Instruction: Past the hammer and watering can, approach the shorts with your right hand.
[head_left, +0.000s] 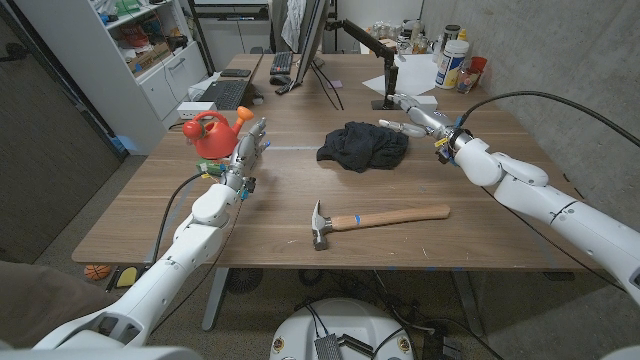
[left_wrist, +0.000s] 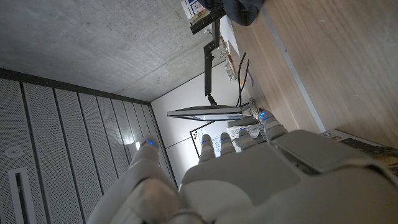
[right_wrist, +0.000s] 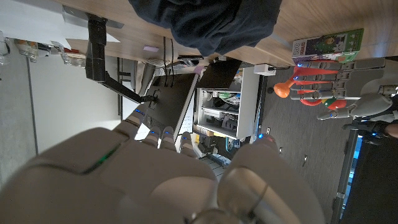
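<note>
Right hand (head_left: 408, 112): empty, fingers apart, just beside shorts (head_left: 363, 146)
Left hand (head_left: 249, 148): fingers seemingly apart, empty, partly hiding watering can (head_left: 212, 133)
Hammer (head_left: 375, 219): head view

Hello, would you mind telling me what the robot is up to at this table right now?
The robot is reaching its right hand toward the dark shorts crumpled mid-table; the hand is open, fingers beside the shorts, apparently not gripping them. The left hand stands open next to the red watering can, holding nothing. A hammer lies untouched nearer the robot.
</note>
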